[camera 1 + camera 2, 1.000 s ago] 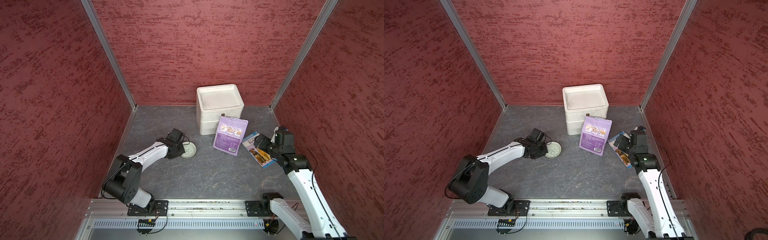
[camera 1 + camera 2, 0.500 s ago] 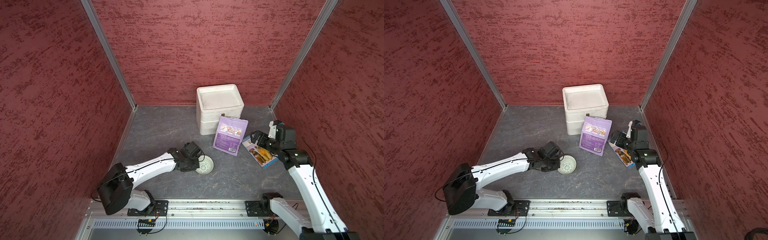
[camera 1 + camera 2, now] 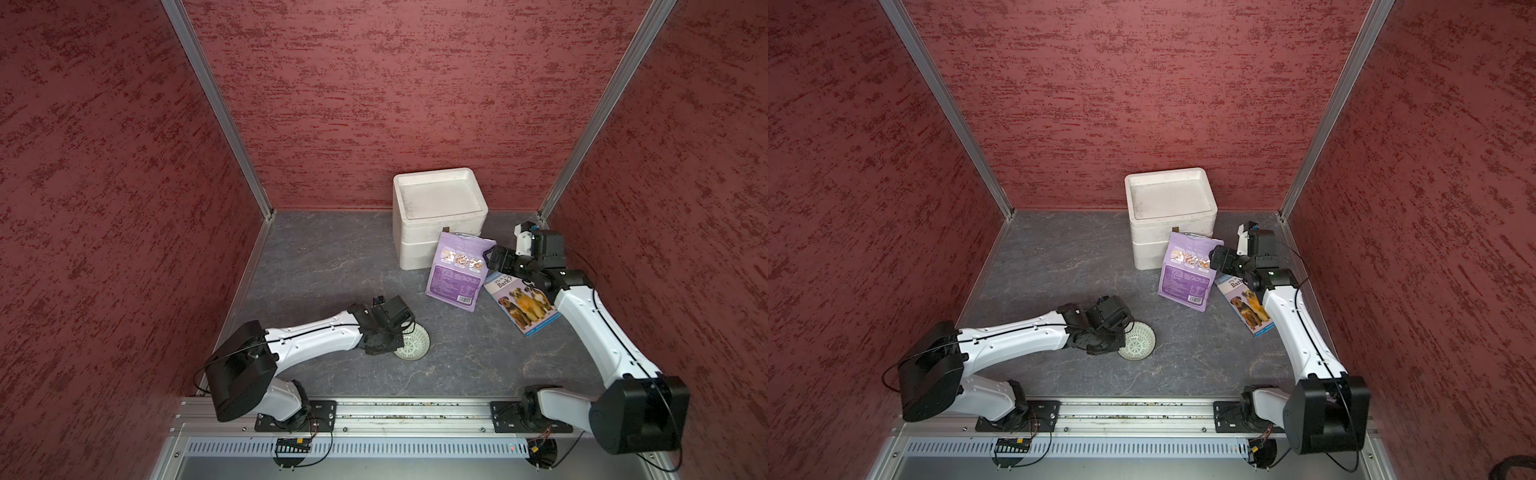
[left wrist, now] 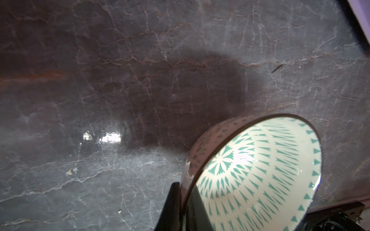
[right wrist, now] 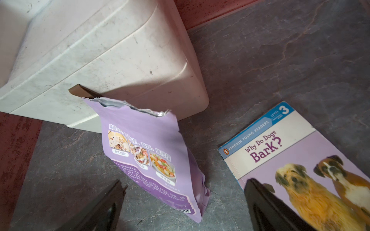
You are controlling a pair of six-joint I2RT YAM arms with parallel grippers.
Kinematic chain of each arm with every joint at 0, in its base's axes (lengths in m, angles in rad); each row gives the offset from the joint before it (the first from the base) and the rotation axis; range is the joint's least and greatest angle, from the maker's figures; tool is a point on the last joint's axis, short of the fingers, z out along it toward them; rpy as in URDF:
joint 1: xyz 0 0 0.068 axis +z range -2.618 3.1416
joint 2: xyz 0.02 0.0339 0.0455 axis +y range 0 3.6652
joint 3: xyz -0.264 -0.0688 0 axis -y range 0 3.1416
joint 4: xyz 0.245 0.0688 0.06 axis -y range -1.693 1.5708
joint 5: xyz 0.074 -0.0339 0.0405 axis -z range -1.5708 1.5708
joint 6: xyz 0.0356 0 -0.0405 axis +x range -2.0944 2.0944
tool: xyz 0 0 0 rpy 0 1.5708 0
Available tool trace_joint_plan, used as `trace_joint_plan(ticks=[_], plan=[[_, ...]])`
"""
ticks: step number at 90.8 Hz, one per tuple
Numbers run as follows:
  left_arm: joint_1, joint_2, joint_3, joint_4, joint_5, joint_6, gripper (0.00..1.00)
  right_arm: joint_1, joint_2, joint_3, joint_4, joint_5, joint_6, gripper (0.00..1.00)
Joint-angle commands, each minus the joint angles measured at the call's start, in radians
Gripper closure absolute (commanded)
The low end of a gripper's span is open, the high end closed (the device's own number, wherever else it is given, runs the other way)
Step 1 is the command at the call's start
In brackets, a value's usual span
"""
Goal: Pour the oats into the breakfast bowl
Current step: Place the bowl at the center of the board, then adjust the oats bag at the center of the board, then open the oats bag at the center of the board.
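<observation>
where the purple oats pouch (image 3: 457, 272) stands, its torn top leans on the white drawer unit (image 3: 419, 245) at the rear of the grey table (image 3: 332, 257). the oats themselves are hidden inside. the breakfast bowl (image 3: 415, 343) is well apart from the pouch, nearer the front rail (image 3: 415, 409), its patterned inside bare. left gripper (image 4: 184, 208): clamped on the bowl's rim, one finger outside, one inside. whether the bowl is lifted cannot be told. right gripper (image 3: 494, 257): jaws wide apart, holding nothing, just beside the pouch's upper corner. contact cannot be confirmed. a dog-cover book (image 3: 521, 303) lies flat beside the pouch on the right arm's side, partly beneath that arm.
</observation>
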Motion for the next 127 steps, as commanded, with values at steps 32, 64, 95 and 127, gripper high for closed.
trace_joint_plan(ticks=[32, 64, 95, 127], plan=[[-0.009, -0.021, 0.005, -0.006, -0.026, -0.027, 0.44, -0.001, 0.178, 0.065, 0.218, -0.204, -0.121, 0.12], [0.007, -0.266, 0.094, -0.145, -0.107, -0.004, 0.22, 0.002, 0.084, 0.000, 0.269, -0.280, -0.077, 0.88], [0.025, -0.258, 0.212, 0.054, -0.126, -0.046, 0.25, 0.058, -0.240, -0.130, 0.215, -0.141, 0.010, 1.00], [0.016, -0.024, 0.500, 0.095, -0.146, -0.233, 0.35, 0.298, -0.572, -0.368, 0.141, 0.160, 0.095, 1.00]])
